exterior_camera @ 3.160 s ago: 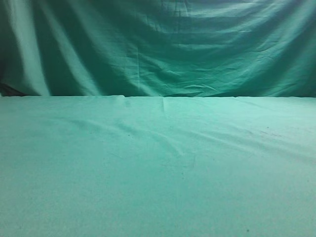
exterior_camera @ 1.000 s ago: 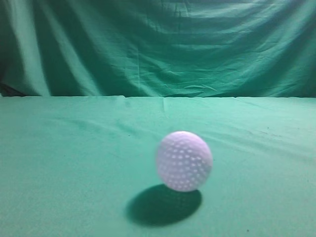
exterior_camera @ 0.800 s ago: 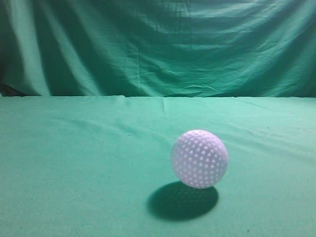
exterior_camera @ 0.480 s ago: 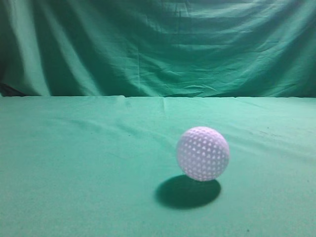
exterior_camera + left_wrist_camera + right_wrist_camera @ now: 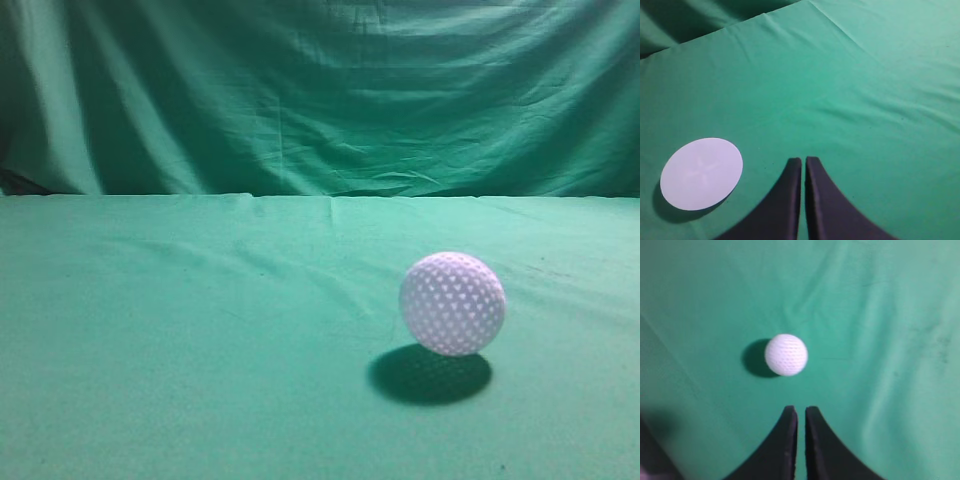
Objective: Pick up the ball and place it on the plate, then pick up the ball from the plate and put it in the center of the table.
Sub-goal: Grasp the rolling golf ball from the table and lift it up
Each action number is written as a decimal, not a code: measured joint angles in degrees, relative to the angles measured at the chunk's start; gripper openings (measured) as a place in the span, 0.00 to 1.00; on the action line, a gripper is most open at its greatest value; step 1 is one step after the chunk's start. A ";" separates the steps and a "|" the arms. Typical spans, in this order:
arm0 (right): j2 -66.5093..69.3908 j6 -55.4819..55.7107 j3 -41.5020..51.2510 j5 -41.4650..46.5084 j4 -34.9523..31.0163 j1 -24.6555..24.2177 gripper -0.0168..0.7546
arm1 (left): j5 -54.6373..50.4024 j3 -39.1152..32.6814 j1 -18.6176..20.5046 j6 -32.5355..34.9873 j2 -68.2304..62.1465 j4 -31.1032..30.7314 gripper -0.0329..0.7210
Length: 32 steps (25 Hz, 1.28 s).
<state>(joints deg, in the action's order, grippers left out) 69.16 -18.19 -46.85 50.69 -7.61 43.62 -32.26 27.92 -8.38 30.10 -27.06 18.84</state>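
The golf ball [image 5: 452, 303] sits on the green cloth-covered table [image 5: 180, 380], right of the middle in the exterior view, with a dark shadow on the cloth just to its left and in front. It is round, so it has no long axis and no direction it points; its dimpled white surface looks alike all over. Nothing touches it.

In the right wrist view the same ball [image 5: 786, 355] lies on the cloth ahead of the right gripper [image 5: 801, 412], slightly left of the line of the fingertips and clearly apart from them. The two black fingers [image 5: 787, 440] of this gripper are pressed nearly together, with only a thin slit between them, and hold nothing.

In the left wrist view the left gripper [image 5: 803, 164] is likewise closed to a narrow slit and empty, above bare cloth. A flat white round plate [image 5: 701, 173] lies on the table to the left of those fingers, near but not touching them, casting a shadow along its lower left edge.

A darker green draped backdrop [image 5: 320, 95] hangs behind the far edge of the table.
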 joint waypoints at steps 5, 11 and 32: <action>8.64 0.30 -3.40 -0.85 0.15 3.24 0.08 | -0.13 0.00 0.00 0.00 0.09 -0.10 0.04; 16.32 0.21 -5.37 -1.11 0.24 3.28 0.51 | -0.25 0.00 0.00 0.00 0.09 -0.12 0.04; 29.42 0.41 -9.24 -6.55 4.62 3.28 0.63 | -0.27 0.00 0.00 0.00 0.09 -0.22 0.04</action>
<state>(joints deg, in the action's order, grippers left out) 98.58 -17.78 -56.09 44.14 -2.99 46.90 -32.53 27.92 -8.38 30.10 -26.97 18.62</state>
